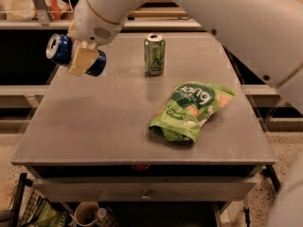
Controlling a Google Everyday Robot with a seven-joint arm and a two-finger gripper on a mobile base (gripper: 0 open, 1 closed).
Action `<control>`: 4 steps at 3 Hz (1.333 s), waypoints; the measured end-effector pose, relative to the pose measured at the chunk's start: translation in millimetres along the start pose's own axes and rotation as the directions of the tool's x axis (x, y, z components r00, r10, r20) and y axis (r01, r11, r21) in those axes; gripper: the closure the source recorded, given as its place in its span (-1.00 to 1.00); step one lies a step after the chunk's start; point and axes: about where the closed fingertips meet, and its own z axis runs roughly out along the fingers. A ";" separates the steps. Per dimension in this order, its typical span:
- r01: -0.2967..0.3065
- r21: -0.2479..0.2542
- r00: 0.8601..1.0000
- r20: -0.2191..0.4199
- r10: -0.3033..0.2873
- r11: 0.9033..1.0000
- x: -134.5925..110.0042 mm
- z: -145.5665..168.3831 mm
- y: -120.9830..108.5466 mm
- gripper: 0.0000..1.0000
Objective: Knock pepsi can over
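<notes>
The gripper [79, 56] hung over the left rear edge of the table [94, 126], above its surface. It was clamped on the pepsi can [61, 52]. One pale beige finger [81, 61] crossed the front of the can's body. The other finger was hidden behind the can.

The pepsi can was held clear of the table top, touching nothing but the gripper. It lay nearly on its side, with the silver top pointing left and a little upward, out past the table's left edge. Its bottom end pointed right, over the table's left margin. The body showed dark blue on either side of the beige finger, and the drinking hole in the lid was a dark spot. No logo could be made out at this angle.

The white arm [227, 22] rose from the gripper and swept across above the table's rear to its right side.

A pale green can [154, 55] stood upright on the table near the middle of its rear edge, well apart from the gripper. A green snack bag [191, 110] lay flat right of the table's centre, nearer the front. A drawer with a small knob [146, 193] ran under the table's front edge. Below the table, at its front left, sat a cup [86, 214].
</notes>
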 end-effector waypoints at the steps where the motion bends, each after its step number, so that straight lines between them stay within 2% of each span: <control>1: 0.141 -0.088 0.973 -0.172 -0.154 0.986 -0.4 13.6 -1.3 1.00; 2: 0.249 -0.190 0.897 -0.324 -0.300 0.950 19.6 20.3 1.8 1.00; 3: 0.287 -0.260 0.827 -0.418 -0.375 0.922 44.6 18.0 8.8 1.00; 4: 0.297 -0.312 0.771 -0.479 -0.419 0.902 66.1 16.8 18.6 1.00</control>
